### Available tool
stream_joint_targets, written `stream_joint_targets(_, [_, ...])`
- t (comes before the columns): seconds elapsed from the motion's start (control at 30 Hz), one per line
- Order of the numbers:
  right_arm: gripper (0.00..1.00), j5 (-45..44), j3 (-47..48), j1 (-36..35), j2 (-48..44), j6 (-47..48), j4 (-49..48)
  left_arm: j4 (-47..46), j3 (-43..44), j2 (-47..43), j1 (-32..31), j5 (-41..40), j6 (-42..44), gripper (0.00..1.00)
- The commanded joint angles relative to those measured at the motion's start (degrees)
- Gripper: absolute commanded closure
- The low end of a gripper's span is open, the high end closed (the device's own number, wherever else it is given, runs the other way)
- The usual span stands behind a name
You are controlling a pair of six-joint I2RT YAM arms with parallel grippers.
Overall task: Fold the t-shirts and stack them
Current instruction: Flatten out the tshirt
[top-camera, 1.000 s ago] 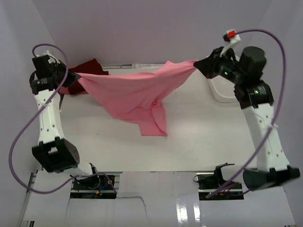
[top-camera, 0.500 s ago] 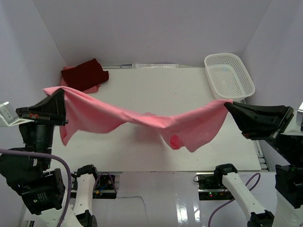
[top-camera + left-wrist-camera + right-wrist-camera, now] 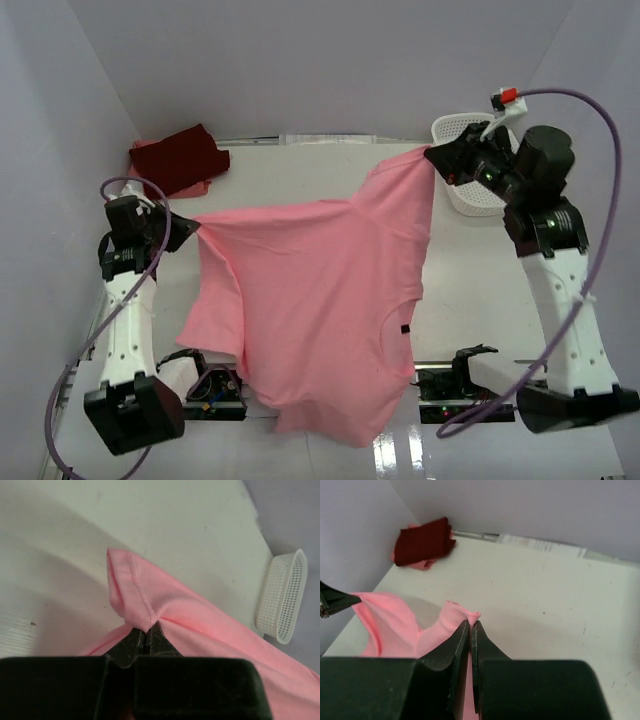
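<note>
At the far left corner of the table a folded maroon shirt is seen, with a paler pink layer showing under it. The left gripper is shut on a hemmed corner of the pink shirt; in the left wrist view the cloth is pinched between the closed fingertips and bunches just beyond them. From there the held edge is stretched taut to the right and farther away, so its long axis runs on a slant from left and nearer to right and farther. The rest of the shirt is hung from that line toward the near side, spread wide, with its lowest part draped past the near table edge over the arm bases. A neckline with a small dark tag is seen near the shirt's right edge. Exactly which corners are held cannot be told. The right gripper is closed on the far right corner, the cloth clamped between the narrow tips. A white basket is partly hidden just behind it. Each arm is already at its own corner, so neither is better placed. Since the whole body of the shirt lies nearward of both jaws, laying it flat is judged to require the held edge to be carried farther back and lowered evenly.
</note>
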State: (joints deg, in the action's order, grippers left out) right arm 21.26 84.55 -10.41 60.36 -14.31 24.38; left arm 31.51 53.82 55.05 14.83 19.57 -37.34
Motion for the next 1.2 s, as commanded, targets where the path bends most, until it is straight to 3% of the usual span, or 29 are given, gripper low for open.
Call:
stream_joint_targets(0.0, [0.92,3.9,2.7,4.2,8.0,-2.2,-4.6,-9.2,-0.5,5.3,-1.4,4.8,-2.5,1.0])
stream_joint_targets(0.1, [0.92,9.7,14.1,7.3,20.3,-3.4,-5.2,-11.5,6.4,16.0,-8.6,-1.5,-3.5,1.0])
stream_joint_targets(0.17, [0.92,13.4,24.3,7.3,27.2,-2.7,-2.9,-13.6,14.6,24.5,-11.4,-1.0,-5.2,1.0])
stream_joint_targets(0.23, [0.92,16.9,40.5,6.9,36.1,-2.7,-0.4,-13.6,21.8,30.6,-12.5,0.7,-7.1,1.0])
stream_joint_targets(0.27, [0.92,18.5,46.1,6.7,41.5,-3.1,0.4,-13.5,29.0,35.6,-12.8,1.9,-7.7,1.0])
stream_joint_targets(0.33, [0.92,21.8,59.2,6.8,45.5,-4.8,0.5,-13.6,34.4,38.0,-13.2,2.5,-8.6,1.0])
stream_joint_targets(0.4, [0.92,24.0,61.0,7.8,46.2,-7.5,-2.5,-17.0,37.0,37.5,-13.3,2.3,-8.4,1.0])
stream_joint_targets(0.5, [0.92,26.5,48.1,8.2,39.7,-7.4,-9.2,-20.6,36.0,34.6,-13.3,2.0,-7.5,1.0])
stream_joint_targets(0.53, [0.92,27.3,37.5,8.1,37.5,-6.7,-11.1,-21.6,33.1,33.6,-13.3,2.9,-7.1,1.0])
stream_joint_targets(0.63, [0.92,26.1,17.6,8.1,24.2,-3.8,-15.7,-29.1,22.2,27.5,-13.3,5.2,-5.5,1.0])
stream_joint_targets(0.67, [0.92,25.8,5.1,8.1,20.2,-3.1,-18.6,-30.0,19.8,26.0,-13.3,6.5,-4.6,1.0])
stream_joint_targets(0.83, [0.92,17.0,-22.5,7.2,2.0,-4.5,-12.1,-25.0,2.8,19.1,-14.3,12.4,-2.7,1.0])
stream_joint_targets(0.9, [0.92,15.5,-34.2,6.2,-4.8,-6.2,-8.1,-18.3,-3.6,18.0,-16.3,13.6,-2.6,1.0])
stream_joint_targets(0.93, [0.92,10.5,-37.3,5.2,-7.2,-6.6,-6.4,-17.2,-6.2,17.5,-16.4,14.3,-3.6,1.0])
stream_joint_targets(1.03, [0.92,7.0,-44.4,3.8,-15.6,-6.8,3.4,-12.3,-14.8,15.4,-16.8,17.1,-6.5,1.0])
stream_joint_targets(1.17, [0.92,2.1,-41.2,3.7,-21.6,-5.9,12.0,-8.1,-17.5,10.9,-16.9,13.7,-5.3,1.0])
